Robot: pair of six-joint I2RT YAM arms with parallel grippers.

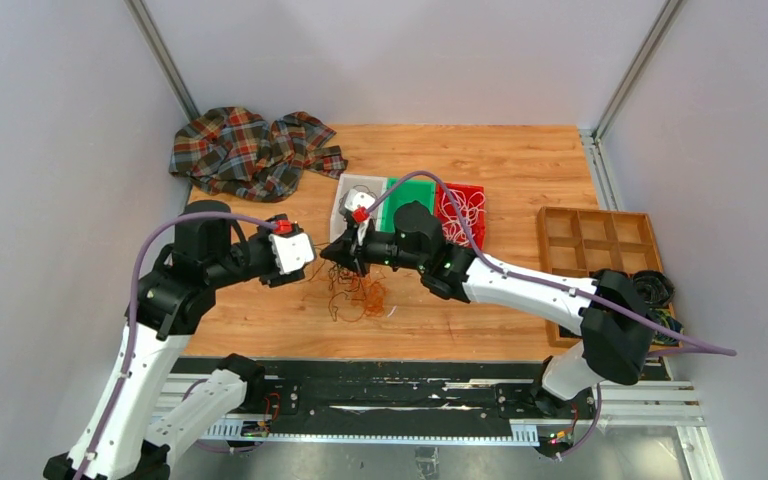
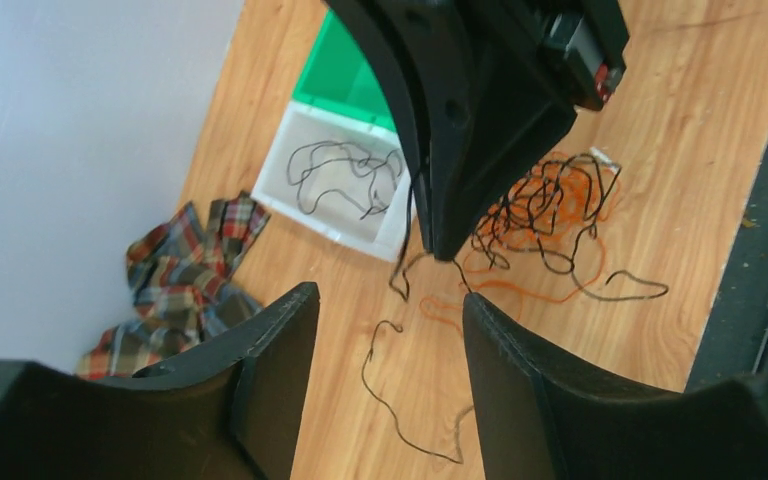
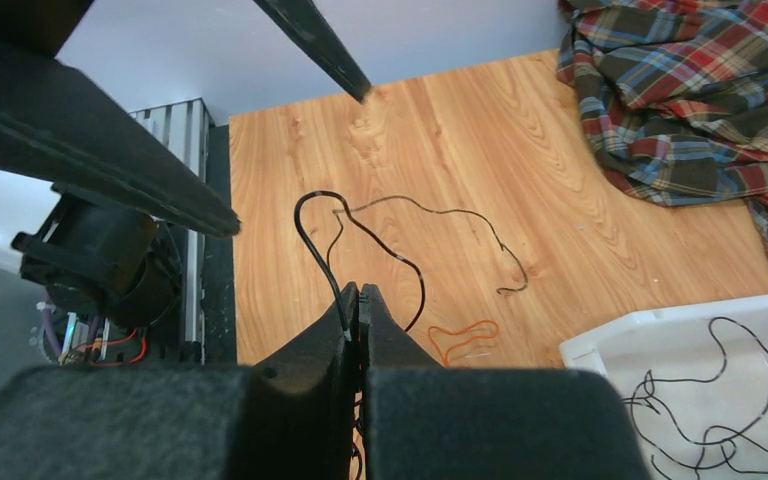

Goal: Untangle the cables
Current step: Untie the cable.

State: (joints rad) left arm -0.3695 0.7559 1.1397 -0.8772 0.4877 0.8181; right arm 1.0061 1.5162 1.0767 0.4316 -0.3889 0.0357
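Observation:
A tangle of thin orange-brown and black cables [image 1: 360,295] lies on the wooden table, and also shows in the left wrist view [image 2: 550,215]. My right gripper [image 1: 345,255] is shut on a black cable [image 3: 322,265], which loops up from the closed fingertips [image 3: 359,292] just above the tangle. A loose orange loop [image 3: 465,335] lies beside it. My left gripper [image 1: 295,255] is open and empty [image 2: 390,300], close to the left of the right gripper and facing it. Another black cable strand [image 2: 390,390] lies on the table below its fingers.
A white bin [image 1: 345,195] holds black cables [image 2: 340,180]. Next to it are a green bin [image 1: 405,195] and a red bin [image 1: 478,190] with white cables. A plaid cloth [image 1: 250,150] lies back left. A wooden compartment tray [image 1: 595,245] and dark coils [image 1: 650,290] sit right.

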